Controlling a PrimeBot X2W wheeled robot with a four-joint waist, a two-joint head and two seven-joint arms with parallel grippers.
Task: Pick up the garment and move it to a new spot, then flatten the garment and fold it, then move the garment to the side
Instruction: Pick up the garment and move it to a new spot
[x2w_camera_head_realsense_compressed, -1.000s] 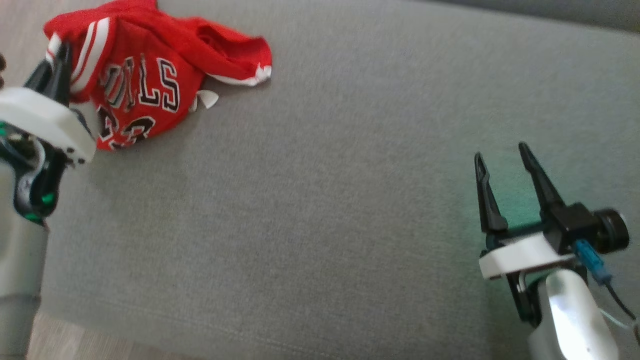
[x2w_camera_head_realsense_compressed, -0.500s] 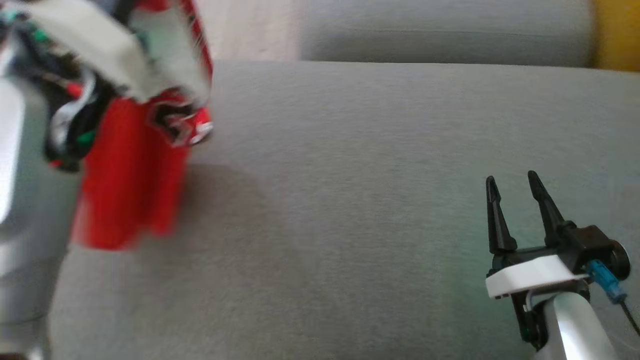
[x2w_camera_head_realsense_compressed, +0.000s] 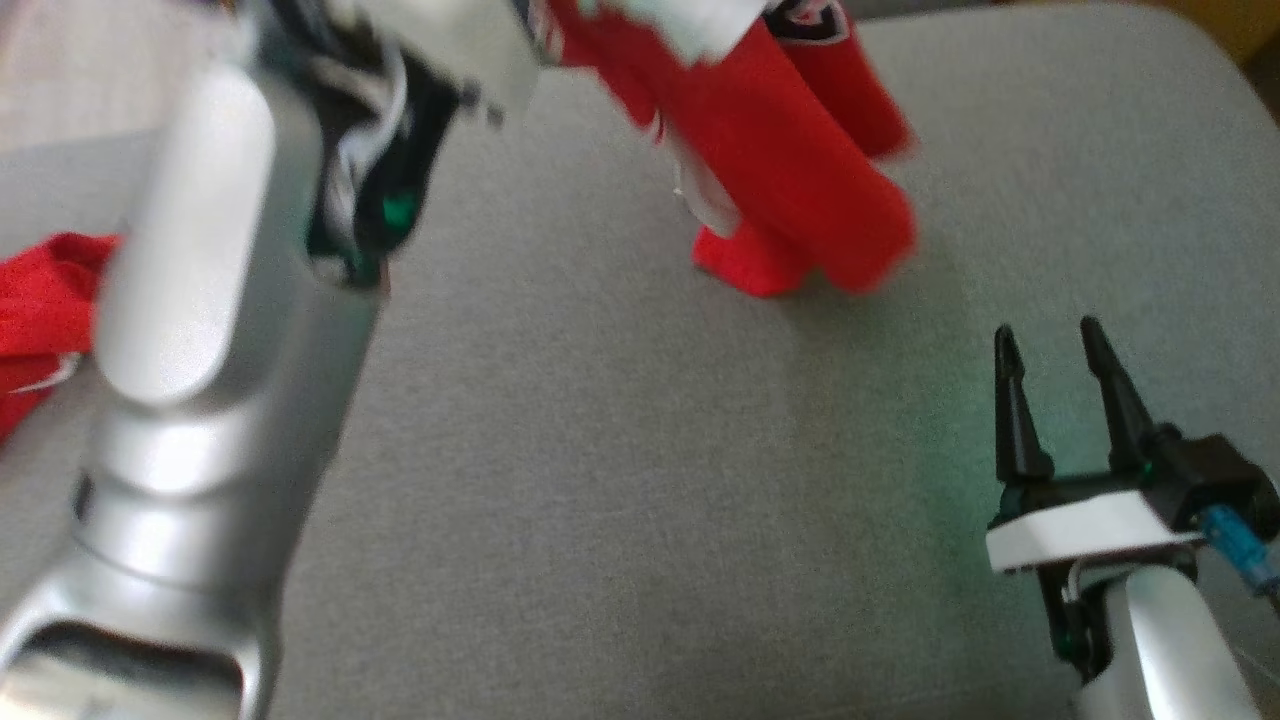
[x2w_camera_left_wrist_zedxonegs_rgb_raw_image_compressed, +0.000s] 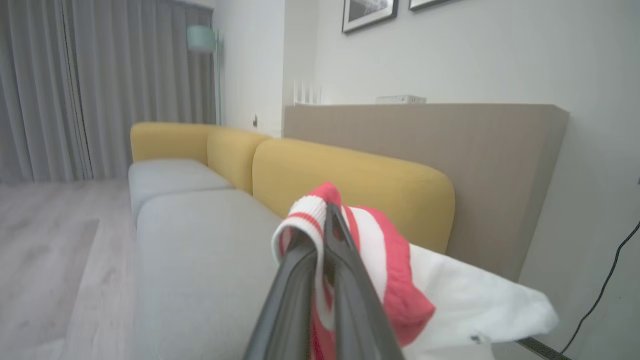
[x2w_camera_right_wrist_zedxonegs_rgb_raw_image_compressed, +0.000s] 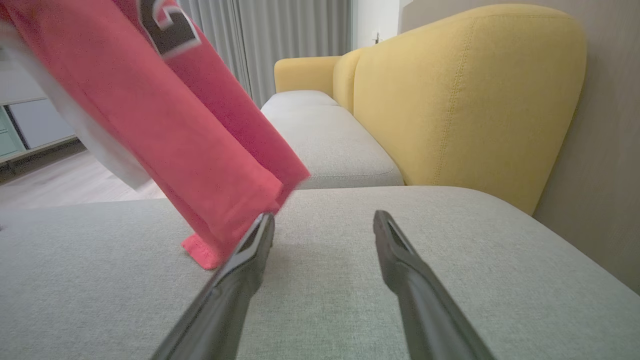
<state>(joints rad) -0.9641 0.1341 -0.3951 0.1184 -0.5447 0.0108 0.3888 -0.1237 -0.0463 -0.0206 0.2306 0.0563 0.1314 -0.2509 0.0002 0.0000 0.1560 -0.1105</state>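
Note:
The garment (x2w_camera_head_realsense_compressed: 800, 190) is a red jersey with white trim and black lettering. It hangs in long folds from the top of the head view, and its lower hem reaches down to the grey seat cushion (x2w_camera_head_realsense_compressed: 620, 450). In the left wrist view my left gripper (x2w_camera_left_wrist_zedxonegs_rgb_raw_image_compressed: 327, 210) is shut on the garment's (x2w_camera_left_wrist_zedxonegs_rgb_raw_image_compressed: 395, 280) red-and-white striped edge. My left arm (x2w_camera_head_realsense_compressed: 200, 250) rises large through the left of the head view. My right gripper (x2w_camera_head_realsense_compressed: 1050, 345) stands open at the lower right, below and right of the hanging cloth. In the right wrist view the garment (x2w_camera_right_wrist_zedxonegs_rgb_raw_image_compressed: 200, 145) hangs just left of the right gripper (x2w_camera_right_wrist_zedxonegs_rgb_raw_image_compressed: 322, 222), whose fingers hold nothing.
Another bunch of red cloth (x2w_camera_head_realsense_compressed: 40, 300) lies on the cushion at the left edge. A yellow backrest (x2w_camera_right_wrist_zedxonegs_rgb_raw_image_compressed: 465, 100) runs along the sofa's far side, with a wall behind it. Wooden floor (x2w_camera_left_wrist_zedxonegs_rgb_raw_image_compressed: 45, 240) lies beyond the cushion's other side.
My left arm has lifted the garment off the cushion and carried it up and to the right, so it now hangs. The head camera has shifted. My right gripper has stayed open.

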